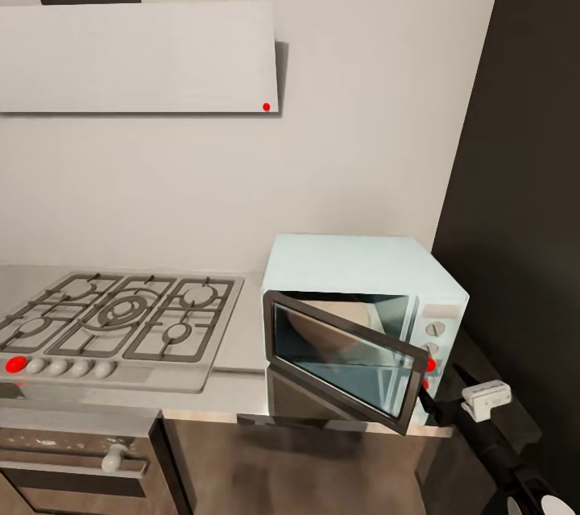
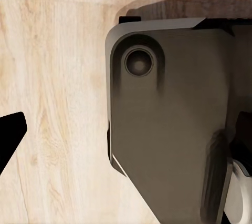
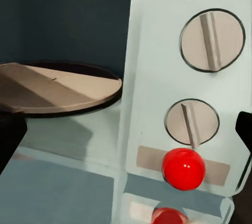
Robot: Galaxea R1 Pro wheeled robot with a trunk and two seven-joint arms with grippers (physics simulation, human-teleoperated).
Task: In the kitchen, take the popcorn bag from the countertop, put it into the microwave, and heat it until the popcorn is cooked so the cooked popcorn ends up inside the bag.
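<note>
Right fingers (image 3: 10, 140) spread, empty, at the microwave (image 1: 354, 265) lower right; door (image 1: 346, 358) open, bag not yet inside.

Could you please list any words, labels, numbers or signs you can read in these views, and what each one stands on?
None can be read.
The microwave control panel carries blank pale strips, two unmarked knobs and a red dot.
The hob knobs show no markings.
</note>
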